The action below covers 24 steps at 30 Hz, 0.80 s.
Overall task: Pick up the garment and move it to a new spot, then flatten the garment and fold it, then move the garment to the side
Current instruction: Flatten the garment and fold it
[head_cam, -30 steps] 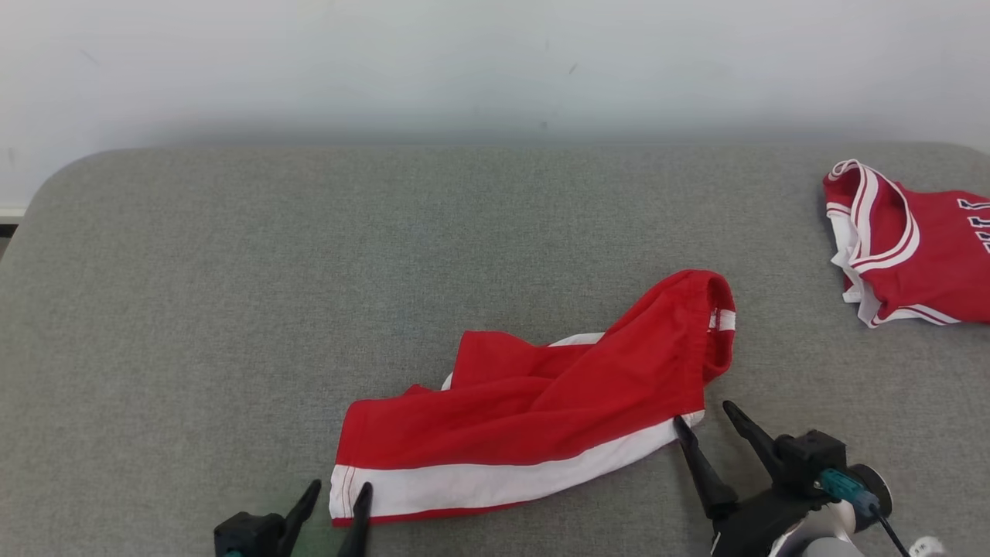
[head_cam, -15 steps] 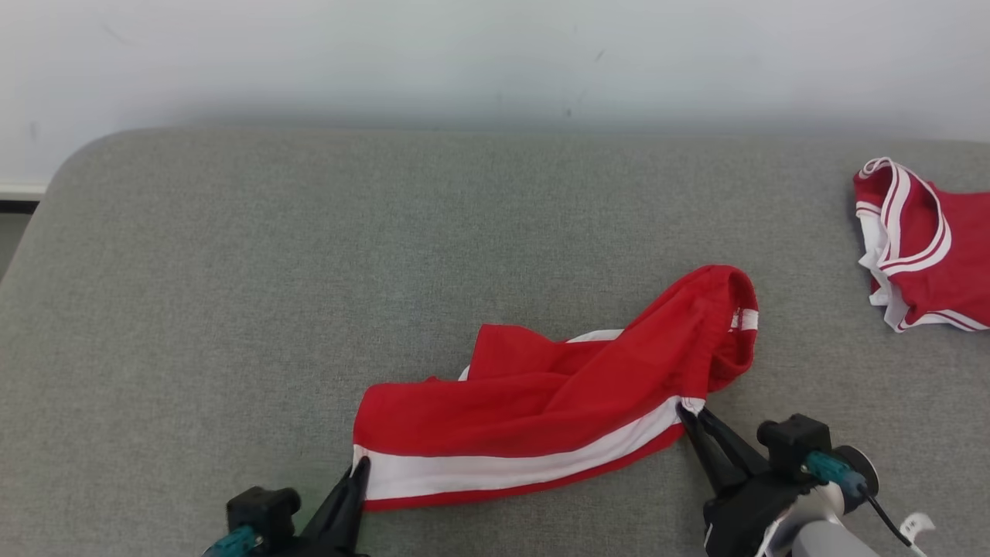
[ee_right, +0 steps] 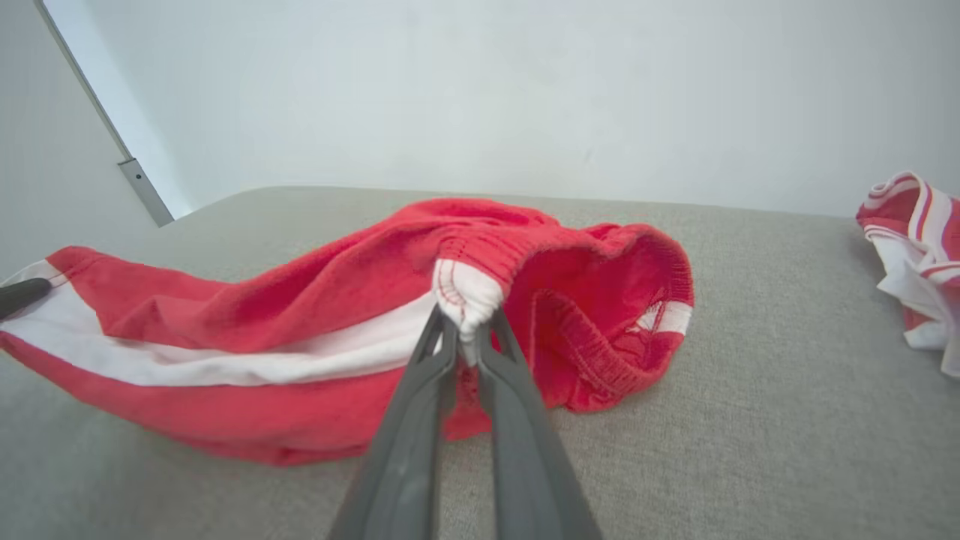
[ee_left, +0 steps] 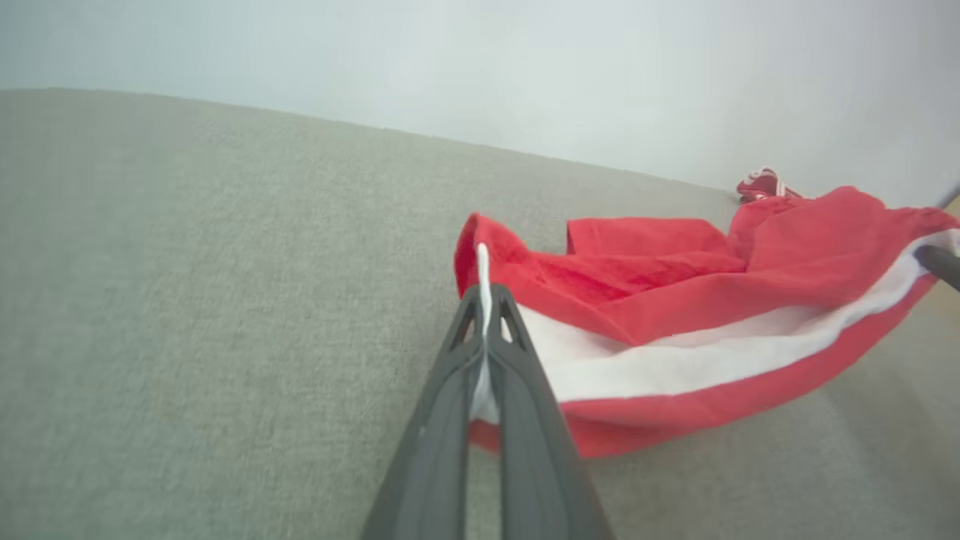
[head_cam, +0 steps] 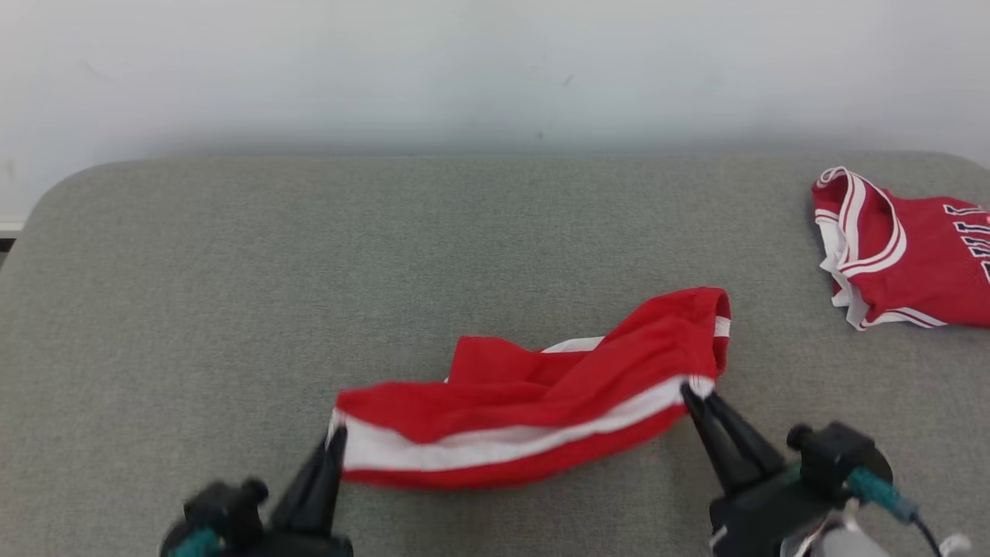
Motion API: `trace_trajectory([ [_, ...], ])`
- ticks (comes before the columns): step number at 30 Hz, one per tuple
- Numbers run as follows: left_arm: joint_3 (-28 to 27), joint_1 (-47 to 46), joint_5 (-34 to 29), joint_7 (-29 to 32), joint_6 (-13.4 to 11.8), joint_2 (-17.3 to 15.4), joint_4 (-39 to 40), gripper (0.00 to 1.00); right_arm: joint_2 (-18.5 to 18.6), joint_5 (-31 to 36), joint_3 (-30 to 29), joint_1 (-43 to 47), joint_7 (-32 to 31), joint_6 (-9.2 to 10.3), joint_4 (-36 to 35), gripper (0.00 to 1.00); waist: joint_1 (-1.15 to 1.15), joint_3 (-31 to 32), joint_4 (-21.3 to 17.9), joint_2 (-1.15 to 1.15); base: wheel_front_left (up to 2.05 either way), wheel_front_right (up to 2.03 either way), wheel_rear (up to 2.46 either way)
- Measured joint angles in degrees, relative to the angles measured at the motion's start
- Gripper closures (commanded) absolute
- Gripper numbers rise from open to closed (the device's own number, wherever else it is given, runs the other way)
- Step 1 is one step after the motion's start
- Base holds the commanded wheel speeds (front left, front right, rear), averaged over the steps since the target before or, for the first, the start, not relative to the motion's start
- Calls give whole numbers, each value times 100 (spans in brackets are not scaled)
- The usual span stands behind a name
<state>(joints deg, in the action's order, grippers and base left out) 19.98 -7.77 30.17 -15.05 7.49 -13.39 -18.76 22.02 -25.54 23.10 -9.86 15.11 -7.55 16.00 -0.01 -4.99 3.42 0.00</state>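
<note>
The garment (head_cam: pixel 534 402) is a pair of red shorts with a white side stripe, crumpled on the grey padded surface (head_cam: pixel 232 294). My left gripper (head_cam: pixel 334 439) is shut on its left hem corner, the white edge pinched between the fingers in the left wrist view (ee_left: pixel 484 300). My right gripper (head_cam: pixel 690 391) is shut on the white stripe at the waistband end (ee_right: pixel 465 311). The near edge of the garment (ee_left: pixel 675 360) hangs lifted between the two grippers, while its far part still rests on the surface. The elastic waistband (ee_right: pixel 645 300) gapes open to the right.
A second red garment with white trim and lettering (head_cam: pixel 905 259) lies at the far right of the surface; a bit of it appears in the right wrist view (ee_right: pixel 911 255). A pale wall (head_cam: pixel 495 70) runs behind. Bare grey padding stretches left and behind the shorts.
Both grippers closed on the shorts' near corners, then raised that edge off the surface, so the white stripe now sags between them. The head camera shifted slightly.
</note>
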Motion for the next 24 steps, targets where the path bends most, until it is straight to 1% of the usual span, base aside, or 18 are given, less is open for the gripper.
trace_trajectory([
  [3,158,-569,-13,2,0,-225,171,100,116,-19,56,-452,-21,0,-162,100,0,-67,-53,0,0,0,0],
  [6,457,-1427,44,227,0,-554,314,100,267,-197,96,-1192,-138,0,-247,100,1,-198,-94,0,0,0,0],
  [9,727,-2530,258,495,1,-809,416,100,397,-476,103,-2043,-376,0,-259,100,1,-389,-121,0,0,0,0],
  [11,766,-3294,656,678,1,-905,364,100,495,-650,154,-2699,-580,0,-232,100,1,-551,-133,1,0,0,0],
  [14,975,-4442,896,920,1,-1147,197,100,516,-984,204,-3776,-932,0,-118,100,2,-843,-157,1,0,0,0],
  [16,968,-5180,1172,976,0,-1195,14,100,497,-1211,199,-4475,-1145,0,20,100,3,-1063,-176,1,0,0,0],
  [20,1031,-6477,1530,1011,1,-1209,-346,100,396,-1635,158,-5654,-1464,0,363,100,3,-1521,-219,1,0,0,0],
  [21,1031,-6477,1530,1011,1,-1209,-346,100,396,-1635,158,-5654,-1464,0,363,100,3,-1521,-219,1,0,0,0],
  [24,1166,-7454,1627,1000,1,-1257,-624,100,256,-1945,80,-6513,-1647,0,722,100,4,-1859,-253,1,0,0,0],
])
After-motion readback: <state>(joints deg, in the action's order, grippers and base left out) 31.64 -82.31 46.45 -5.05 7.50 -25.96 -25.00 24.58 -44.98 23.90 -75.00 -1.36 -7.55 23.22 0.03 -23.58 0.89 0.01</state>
